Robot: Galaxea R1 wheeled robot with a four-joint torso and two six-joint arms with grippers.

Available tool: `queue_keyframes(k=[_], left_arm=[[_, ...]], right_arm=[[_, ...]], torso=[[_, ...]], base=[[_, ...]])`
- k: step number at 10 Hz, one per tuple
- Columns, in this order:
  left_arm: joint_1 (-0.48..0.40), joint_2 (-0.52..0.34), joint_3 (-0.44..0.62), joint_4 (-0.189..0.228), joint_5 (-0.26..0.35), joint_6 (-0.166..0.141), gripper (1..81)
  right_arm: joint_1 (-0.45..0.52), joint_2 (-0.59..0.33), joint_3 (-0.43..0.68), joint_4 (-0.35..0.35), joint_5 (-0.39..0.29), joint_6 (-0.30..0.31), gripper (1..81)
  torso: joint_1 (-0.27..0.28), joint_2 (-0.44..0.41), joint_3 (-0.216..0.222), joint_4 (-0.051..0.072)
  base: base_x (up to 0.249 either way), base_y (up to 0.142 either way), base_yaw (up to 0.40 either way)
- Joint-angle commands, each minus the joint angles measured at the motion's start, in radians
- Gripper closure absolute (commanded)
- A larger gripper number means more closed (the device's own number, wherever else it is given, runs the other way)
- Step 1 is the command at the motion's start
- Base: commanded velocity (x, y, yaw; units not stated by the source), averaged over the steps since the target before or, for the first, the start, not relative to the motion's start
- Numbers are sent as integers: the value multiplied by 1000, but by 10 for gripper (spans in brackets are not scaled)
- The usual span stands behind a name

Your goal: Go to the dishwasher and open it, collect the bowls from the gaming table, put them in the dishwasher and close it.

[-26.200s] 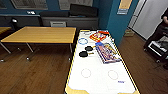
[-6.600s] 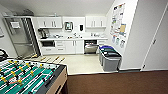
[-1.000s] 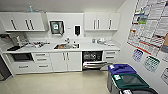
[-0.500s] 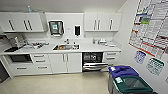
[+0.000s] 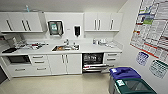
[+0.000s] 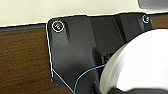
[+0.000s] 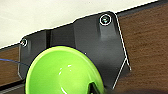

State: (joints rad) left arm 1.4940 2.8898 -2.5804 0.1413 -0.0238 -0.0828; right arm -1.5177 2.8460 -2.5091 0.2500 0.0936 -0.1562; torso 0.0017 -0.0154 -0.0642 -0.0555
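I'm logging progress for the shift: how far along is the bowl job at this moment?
Done: the dishwasher stands open under the counter, its door down and dark racks showing. In hand: a green bowl shows large at the right wrist and a white bowl at the left wrist, so the bowls look collected. Left: putting them in the racks and closing the door.

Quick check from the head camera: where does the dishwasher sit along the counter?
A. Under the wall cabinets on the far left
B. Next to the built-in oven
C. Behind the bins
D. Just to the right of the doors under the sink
D: the dishwasher, open with its dark racks showing, sits right of the white doors under the sink.
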Motion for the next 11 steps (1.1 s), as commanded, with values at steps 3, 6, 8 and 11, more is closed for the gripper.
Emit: queue_keyframes(k=[3,6,8,11], left_arm=[[-42,-12,3,-5,51,-3,811],[-42,-12,3,-5,51,-3,811],[-41,-12,3,-5,51,-3,811],[-41,-13,3,-6,51,-3,811]], right_arm=[[46,-14,0,-8,-58,-2,811],[43,-14,0,-9,-58,-2,811],[41,-15,0,-11,-58,-2,811],[43,-15,0,-12,-58,-2,811]], torso=[[-1,0,0,0],[0,0,0,0],[-2,-1,0,0],[0,0,0,0]], base=[[125,0,0],[135,0,0],[135,0,0],[135,0,0]])
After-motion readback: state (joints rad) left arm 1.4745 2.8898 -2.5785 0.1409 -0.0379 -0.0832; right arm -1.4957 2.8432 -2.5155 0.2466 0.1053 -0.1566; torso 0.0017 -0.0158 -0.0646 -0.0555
